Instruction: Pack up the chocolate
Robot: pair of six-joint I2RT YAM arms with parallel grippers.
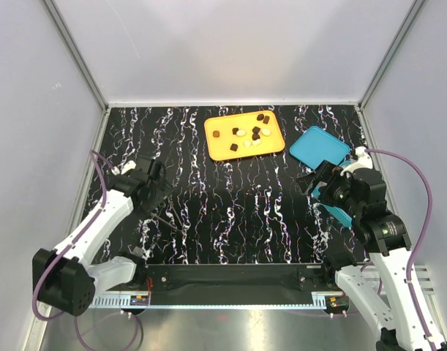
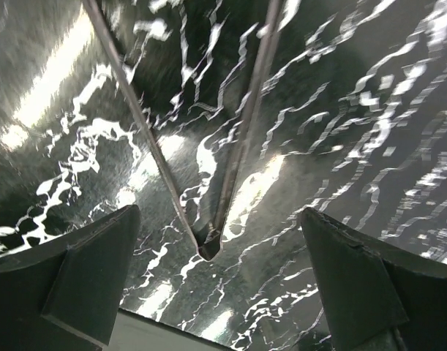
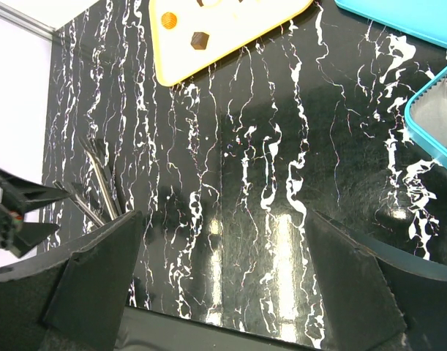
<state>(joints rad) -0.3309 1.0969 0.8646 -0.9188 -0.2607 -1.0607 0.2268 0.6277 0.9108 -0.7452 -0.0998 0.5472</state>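
Note:
The chocolate (image 1: 256,131), small dark brown and cream-white pieces, lies scattered on a flat orange tray (image 1: 217,146) at the back of the table. Two brown pieces (image 3: 200,39) show on the tray's corner (image 3: 172,66) in the right wrist view. My left gripper (image 1: 162,186) is open at the left, well short of the tray. It hovers over metal tongs (image 2: 208,245) lying on the table, with its jaws (image 2: 219,292) empty. My right gripper (image 1: 312,183) is open and empty too, beside the teal box (image 3: 437,110).
A teal lid (image 1: 320,146) lies flat to the right of the tray. The teal box (image 1: 339,213) is half hidden under my right arm. The tongs (image 1: 168,223) lie on the black marbled table (image 1: 245,212) near the left arm. Grey walls enclose the table.

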